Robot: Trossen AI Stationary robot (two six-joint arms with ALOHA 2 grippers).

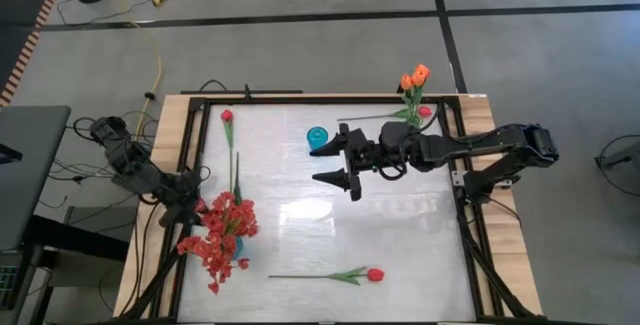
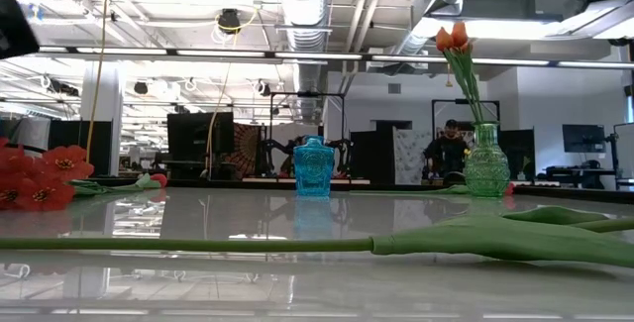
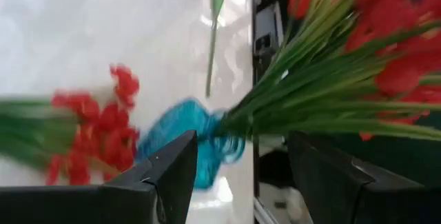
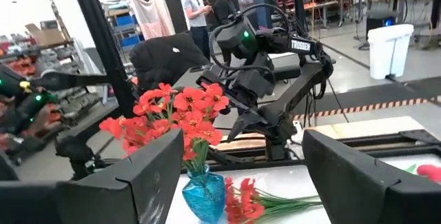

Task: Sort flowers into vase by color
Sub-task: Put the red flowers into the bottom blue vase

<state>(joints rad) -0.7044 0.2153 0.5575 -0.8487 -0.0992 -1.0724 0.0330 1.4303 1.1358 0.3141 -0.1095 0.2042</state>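
Note:
A blue vase [image 3: 196,145] holding bushy red sprays [image 1: 228,217] stands near the table's left edge. A further red spray [image 4: 251,205] lies on the table beside it. My left gripper [image 1: 196,201] is open just left of this vase, touching nothing. My right gripper [image 1: 340,163] hovers open over the table's middle, pointing left. A small empty blue vase [image 1: 317,137] stands at the far middle. A green vase [image 2: 485,163] at the far right holds orange tulips [image 1: 414,77]. Red tulips lie flat at the near edge [image 1: 352,276] and far left [image 1: 229,130].
A pink bud [image 1: 426,112] lies beside the green vase. The near tulip's stem [image 2: 297,245] runs across the foreground of the low view. A black frame [image 1: 462,165] borders the white table top. People stand in the room beyond [image 4: 207,3].

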